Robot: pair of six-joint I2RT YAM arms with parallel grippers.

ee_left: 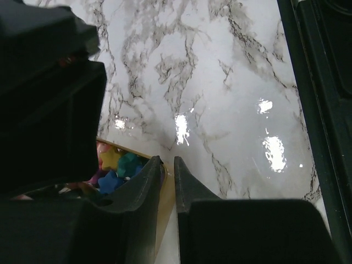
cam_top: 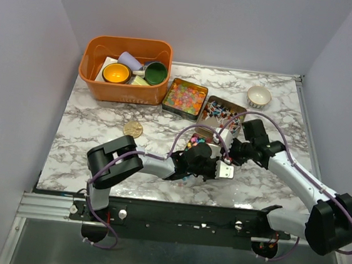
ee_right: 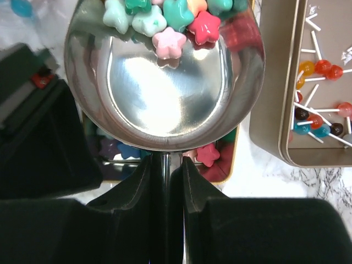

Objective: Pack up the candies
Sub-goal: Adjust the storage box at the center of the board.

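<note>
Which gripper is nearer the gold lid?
Left. The left gripper, gripping the star-candy tin, sits right of the gold lid; the right gripper, holding the scoop, has its body farther right.

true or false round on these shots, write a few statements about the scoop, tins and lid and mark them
1. The right gripper holds a shiny metal scoop carrying star-shaped candies. True.
2. The gold round lid sits inside the orange plastic basket. False: it lies on the marble table in front of it.
3. The rectangular tin beside the scoop holds lollipops on white sticks. True.
4. The left gripper hangs wide open. False: it pinches the rim of the star-candy tin.
</note>
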